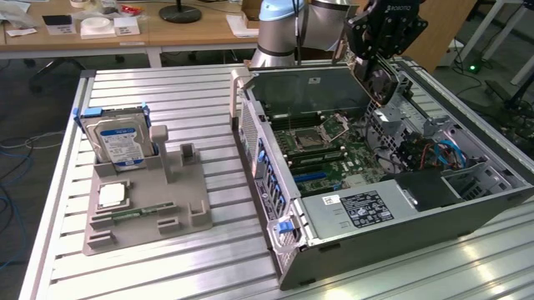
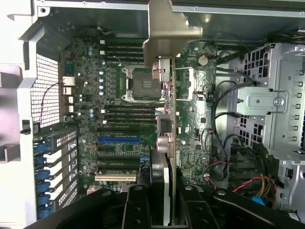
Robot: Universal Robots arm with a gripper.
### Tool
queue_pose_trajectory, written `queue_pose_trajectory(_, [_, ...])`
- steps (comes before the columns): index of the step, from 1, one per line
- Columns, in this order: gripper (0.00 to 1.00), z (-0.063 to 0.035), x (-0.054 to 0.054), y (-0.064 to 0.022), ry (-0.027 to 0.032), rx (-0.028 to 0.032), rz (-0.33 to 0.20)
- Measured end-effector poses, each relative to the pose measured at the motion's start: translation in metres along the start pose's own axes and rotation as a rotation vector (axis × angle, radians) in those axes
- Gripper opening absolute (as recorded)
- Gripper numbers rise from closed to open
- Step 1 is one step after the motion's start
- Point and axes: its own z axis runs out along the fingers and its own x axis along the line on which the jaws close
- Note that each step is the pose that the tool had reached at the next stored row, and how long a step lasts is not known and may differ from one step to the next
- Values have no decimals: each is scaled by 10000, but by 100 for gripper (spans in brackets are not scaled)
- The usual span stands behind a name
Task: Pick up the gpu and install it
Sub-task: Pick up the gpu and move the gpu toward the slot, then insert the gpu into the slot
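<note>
The gpu (image 1: pixel 379 84) hangs on edge over the far side of the open computer case (image 1: pixel 284 206), above the motherboard (image 1: pixel 321 153). My gripper (image 1: pixel 377 59) is shut on the card from above. In the wrist view the gpu (image 2: pixel 172 119) appears edge-on, a thin green board with its pale metal bracket (image 2: pixel 169 28) at the far end, and my gripper (image 2: pixel 167 212) clamps it between two dark fingers (image 2: pixel 137 210). Under the card lie the empty processor socket (image 2: pixel 143 83) and the expansion slots, one of them blue (image 2: pixel 119 140).
A grey parts holder (image 1: pixel 142 231) on the slatted metal table, on the exterior view's left, carries a silver hard drive (image 1: pixel 121 140), a small chip (image 1: pixel 112 195) and a memory stick (image 1: pixel 137 212). Cables and a drive cage (image 1: pixel 417 144) crowd the case on the exterior view's right.
</note>
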Motion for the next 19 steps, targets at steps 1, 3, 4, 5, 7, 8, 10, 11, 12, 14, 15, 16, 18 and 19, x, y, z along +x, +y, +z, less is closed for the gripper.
queue_pose_trajectory(1, [28, 0, 0, 0, 0, 0, 0])
queue_pose_trajectory(3, [28, 0, 0, 0, 0, -1, 1])
queue_pose_trajectory(4, [28, 0, 0, 0, -1, -1, 2])
queue_pose_trajectory(5, [28, 0, 0, 0, 0, -1, 1])
queue_pose_trajectory(7, [28, 0, 0, 0, -1, -1, 1])
queue_pose_trajectory(8, [28, 0, 0, 0, 0, 0, 1])
queue_pose_trajectory(10, [28, 0, 0, 0, -1, -1, 2])
queue_pose_trajectory(11, [28, 0, 0, 0, -1, 0, 0])
queue_pose_trajectory(12, [28, 0, 0, 0, 0, -1, -2])
queue_pose_trajectory(14, [28, 0, 0, 0, -1, -1, -16])
queue_pose_trajectory(15, [28, 0, 0, 0, -1, -1, -33])
queue_pose_trajectory(16, [28, 0, 0, 0, -2, -2, -64])
queue_pose_trajectory(18, [28, 1, 0, 0, -6, -5, -184])
queue_pose_trajectory(19, [28, 0, 0, 0, -9, -7, -285])
